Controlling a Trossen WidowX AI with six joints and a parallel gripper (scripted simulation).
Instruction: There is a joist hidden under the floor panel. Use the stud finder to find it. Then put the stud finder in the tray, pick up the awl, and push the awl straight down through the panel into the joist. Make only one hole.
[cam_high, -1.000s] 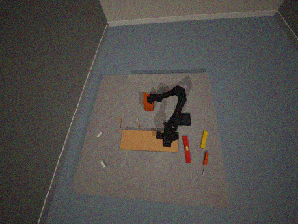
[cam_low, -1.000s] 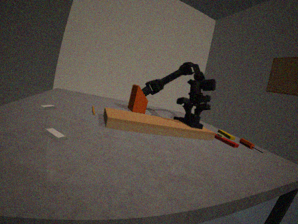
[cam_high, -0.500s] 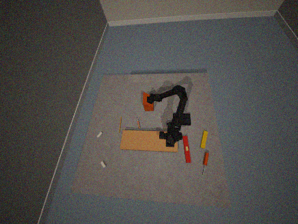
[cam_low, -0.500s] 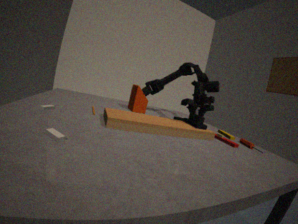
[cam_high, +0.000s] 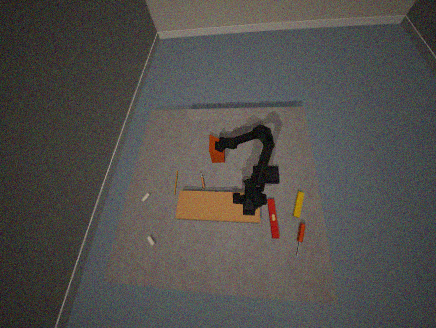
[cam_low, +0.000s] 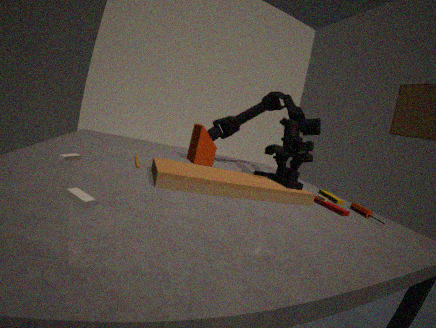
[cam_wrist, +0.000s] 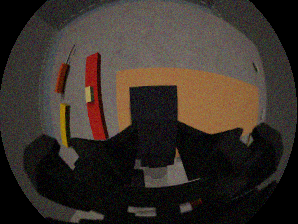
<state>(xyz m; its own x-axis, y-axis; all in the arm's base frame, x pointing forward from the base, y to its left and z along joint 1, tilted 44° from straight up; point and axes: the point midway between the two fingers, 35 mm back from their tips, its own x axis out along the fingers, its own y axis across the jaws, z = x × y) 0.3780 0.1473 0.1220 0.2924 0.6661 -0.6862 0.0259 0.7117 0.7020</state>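
My gripper (cam_high: 250, 196) (cam_low: 289, 176) (cam_wrist: 154, 121) is shut on the black stud finder (cam_high: 249, 212) (cam_wrist: 154, 112) and holds it upright at the right end of the tan floor panel (cam_high: 210, 206) (cam_low: 220, 190) (cam_wrist: 215, 105). Whether its underside touches the panel is not clear. No green light shows on it in the wrist view; a pale grey round spot shows there. The dark tray (cam_high: 272, 175) lies behind the panel's right end, partly under the arm. A small tool with a copper-brown handle and thin tip, probably the awl (cam_high: 203, 181), lies behind the panel's left half. The joist is hidden.
A red level (cam_high: 275, 231) (cam_low: 332, 206) (cam_wrist: 93, 70), a yellow block (cam_high: 299, 204) (cam_low: 331, 196) (cam_wrist: 65, 125) and an orange-handled screwdriver (cam_high: 301, 233) (cam_low: 361, 210) (cam_wrist: 62, 79) lie right of the panel. An orange block (cam_high: 218, 155) (cam_low: 201, 147) stands by the arm's base. A pencil (cam_high: 176, 183) lies left.
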